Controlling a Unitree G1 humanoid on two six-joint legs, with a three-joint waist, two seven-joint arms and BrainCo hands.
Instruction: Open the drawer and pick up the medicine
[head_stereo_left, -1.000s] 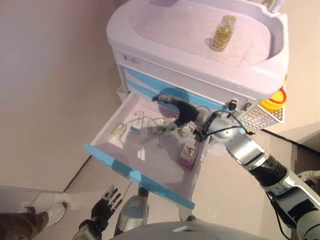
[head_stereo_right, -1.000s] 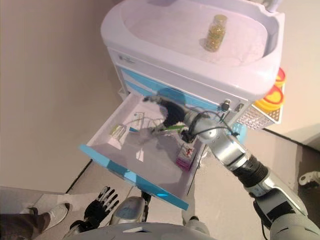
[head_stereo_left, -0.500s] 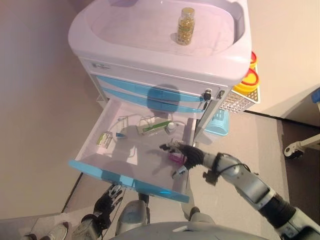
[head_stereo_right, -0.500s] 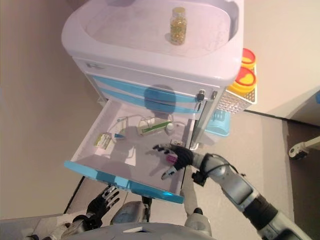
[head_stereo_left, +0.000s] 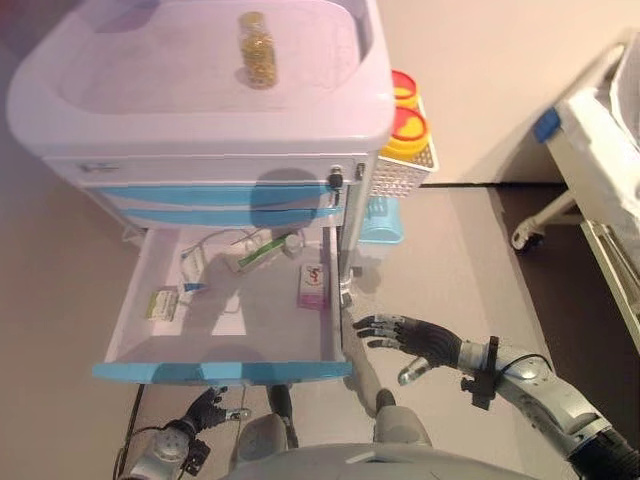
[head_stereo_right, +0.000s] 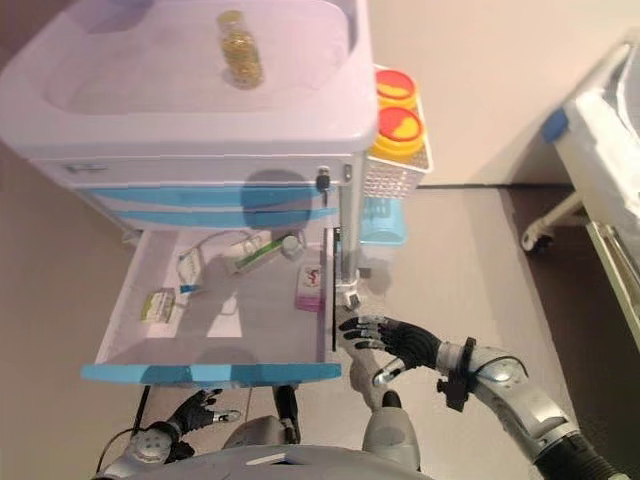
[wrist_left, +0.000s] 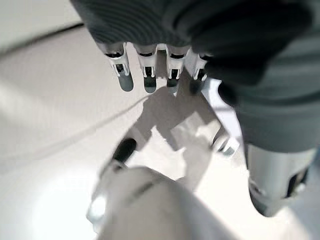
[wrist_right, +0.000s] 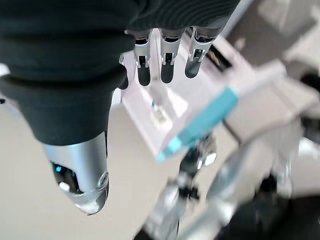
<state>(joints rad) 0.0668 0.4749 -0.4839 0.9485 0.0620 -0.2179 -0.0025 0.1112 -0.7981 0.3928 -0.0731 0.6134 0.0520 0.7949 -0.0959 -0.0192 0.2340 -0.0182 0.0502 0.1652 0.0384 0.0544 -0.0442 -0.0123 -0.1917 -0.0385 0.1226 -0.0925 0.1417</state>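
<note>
Pink medicine box (head_stereo_left: 313, 285) in open drawer (head_stereo_left: 225, 370); right hand (head_stereo_left: 420, 340) fingers spread, empty, outside drawer.

The cart (head_stereo_left: 200, 140) stands at the far left. A bottle (head_stereo_left: 257, 48) stands upright on its top. The drawer (head_stereo_left: 222, 340) is pulled out toward the near side, under two shut drawers. In the drawer, a small box (head_stereo_left: 313, 285) lies at the right side. A tube (head_stereo_left: 258, 252) lies at the far end, and a little packet (head_stereo_left: 160, 302) lies at the left. A basket (head_stereo_left: 405, 165) hangs on the right side of the cart, with two round lids (head_stereo_left: 408, 122) in it. The right hand (head_stereo_left: 420, 340) is out of the drawer, just to its right, over the floor (head_stereo_left: 450, 250). The left hand (head_stereo_left: 205, 410) hangs low, near the drawer's front. A bed (head_stereo_left: 600, 150) stands at the far right.
</note>
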